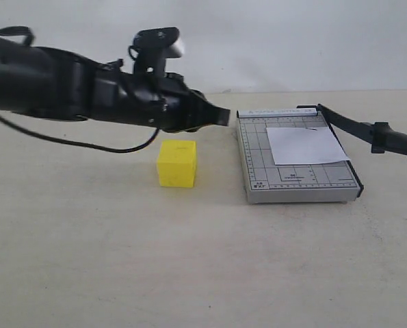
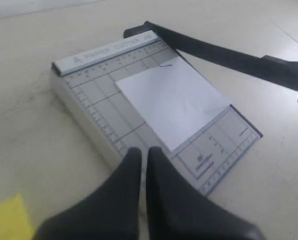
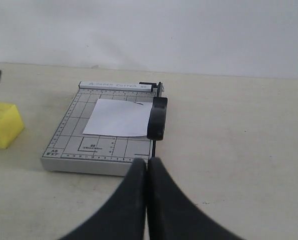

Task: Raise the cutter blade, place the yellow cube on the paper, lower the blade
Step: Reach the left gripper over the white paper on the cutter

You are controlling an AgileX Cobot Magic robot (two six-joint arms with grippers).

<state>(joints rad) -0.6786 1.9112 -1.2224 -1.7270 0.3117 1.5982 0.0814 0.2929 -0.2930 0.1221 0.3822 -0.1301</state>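
Left arm spans upper left of exterior frame. Left fingers pressed together, gripping nothing, tip just left of base's upper-left corner. Yellow cube sits on counter left of centre, below arm, clear of base. Grey gridded base right of centre, paper flat on its upper right part. Cutter blade raised, hinged at base's upper right corner, handle at right edge. Right fingers pressed together, empty, facing blade handle end-on.
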